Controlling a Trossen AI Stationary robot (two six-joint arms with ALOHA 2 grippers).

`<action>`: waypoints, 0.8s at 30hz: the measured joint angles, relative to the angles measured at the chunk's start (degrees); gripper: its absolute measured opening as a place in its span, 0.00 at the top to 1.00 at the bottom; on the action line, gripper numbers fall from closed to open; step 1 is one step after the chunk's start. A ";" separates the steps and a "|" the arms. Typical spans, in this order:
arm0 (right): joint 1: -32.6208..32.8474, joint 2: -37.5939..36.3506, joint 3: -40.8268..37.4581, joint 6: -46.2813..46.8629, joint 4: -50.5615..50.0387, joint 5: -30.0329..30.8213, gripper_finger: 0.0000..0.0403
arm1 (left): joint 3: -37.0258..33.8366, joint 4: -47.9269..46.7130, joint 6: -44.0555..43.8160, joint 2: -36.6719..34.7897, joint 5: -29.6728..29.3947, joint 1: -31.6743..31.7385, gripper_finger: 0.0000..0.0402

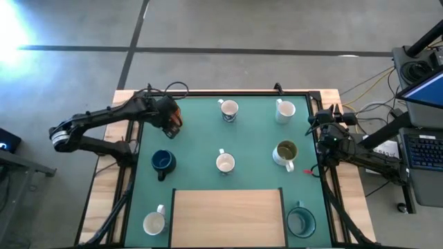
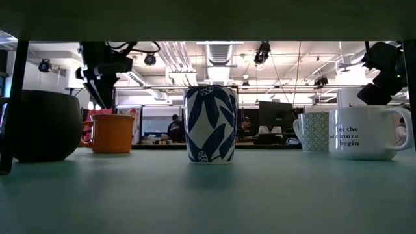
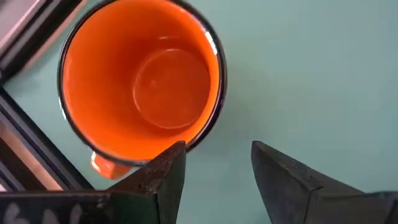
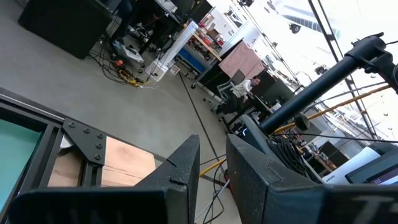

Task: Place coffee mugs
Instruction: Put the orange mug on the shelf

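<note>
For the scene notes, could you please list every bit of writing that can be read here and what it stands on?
"let the adventure begin": on the wide white mug at the right of the low view.
Marks on the laptop screen beside the table: too small to read.
Large dark letters on the white sheet or box beneath the right arm: partly hidden.

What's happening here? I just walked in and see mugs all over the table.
The left gripper hangs open just above the orange mug, which stands upright on the green mat near its far-left corner, with nothing in its fingers. The right gripper waits empty off the mat's right edge. Other mugs are spread across the mat.
</note>
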 joint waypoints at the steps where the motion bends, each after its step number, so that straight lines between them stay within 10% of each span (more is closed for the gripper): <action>1: 0.02 0.02 0.02 0.00 0.00 0.02 0.83 | 0.54 -0.40 1.46 1.04 0.00 0.16 0.59; 11: 0.00 0.00 0.00 0.00 0.00 0.02 0.83 | 2.50 -1.11 12.73 9.99 -0.18 1.10 0.65; 24: 0.02 0.00 0.02 0.00 0.00 0.00 0.83 | 3.04 -0.23 18.36 10.91 -0.63 1.11 0.97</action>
